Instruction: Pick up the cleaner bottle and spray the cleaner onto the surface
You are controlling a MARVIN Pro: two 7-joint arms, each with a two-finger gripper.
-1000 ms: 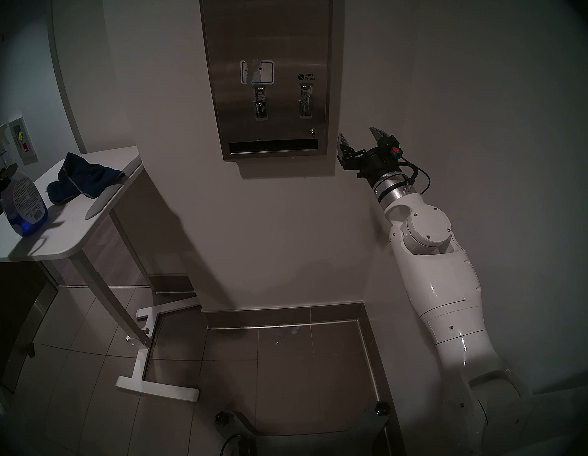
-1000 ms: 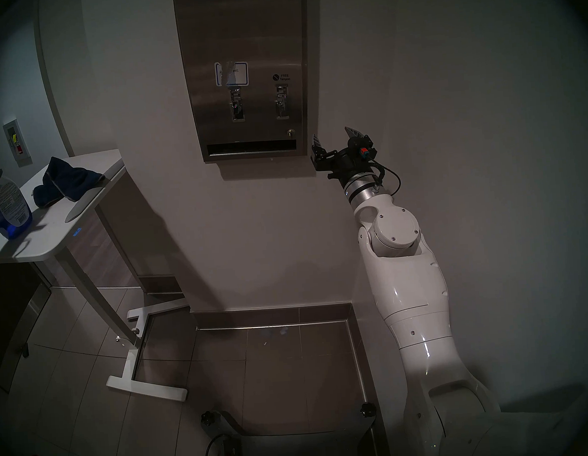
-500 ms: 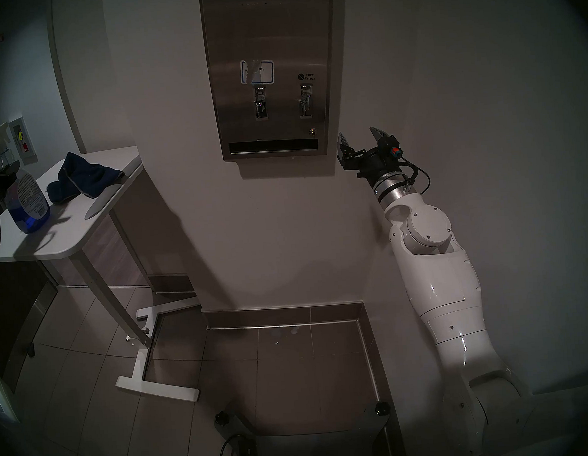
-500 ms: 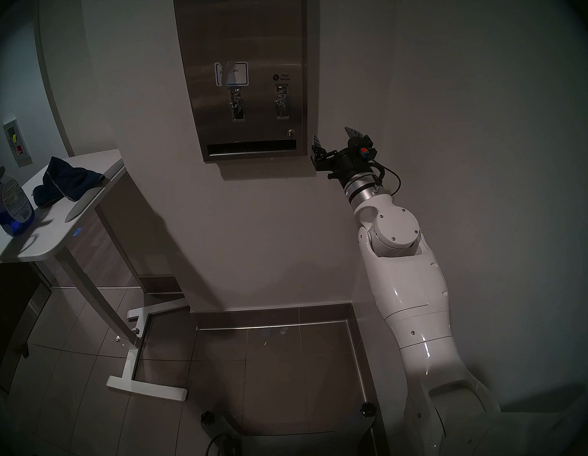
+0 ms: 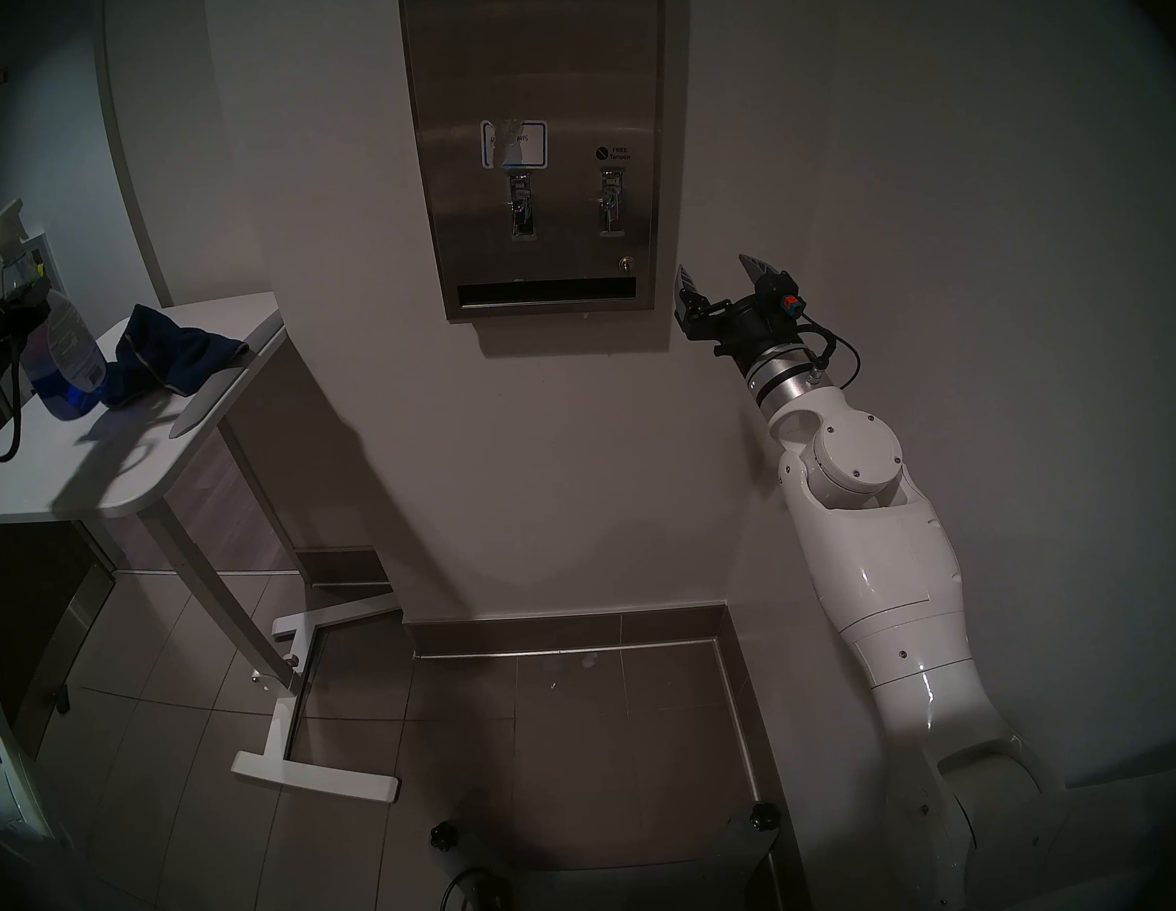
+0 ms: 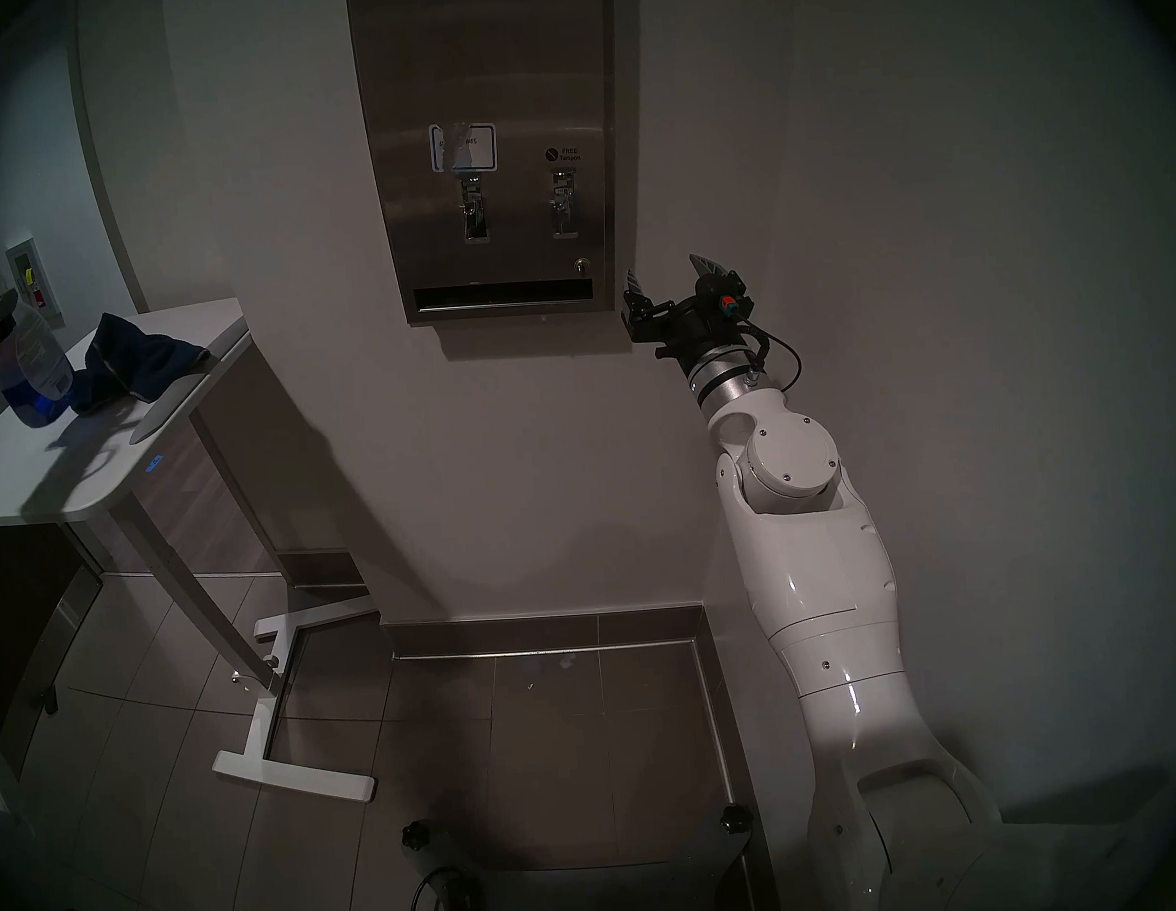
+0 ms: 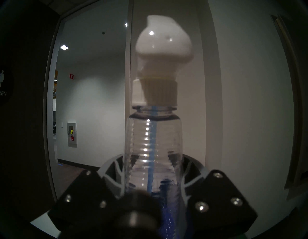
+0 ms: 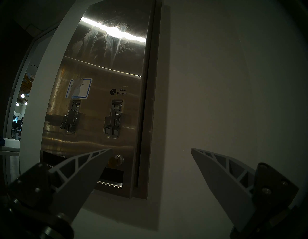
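With its fingers clamped on the ribbed neck, the left gripper (image 5: 14, 312) holds the spray bottle (image 5: 56, 342) upright above the far-left table (image 5: 121, 470), beside the dark cloth (image 5: 168, 352), probably so it can carry it rightward. The steel dispenser (image 5: 537, 66) hangs well apart. The right gripper (image 5: 722, 272), fingers apart and empty, hovers just right of it, leaving its face clear.
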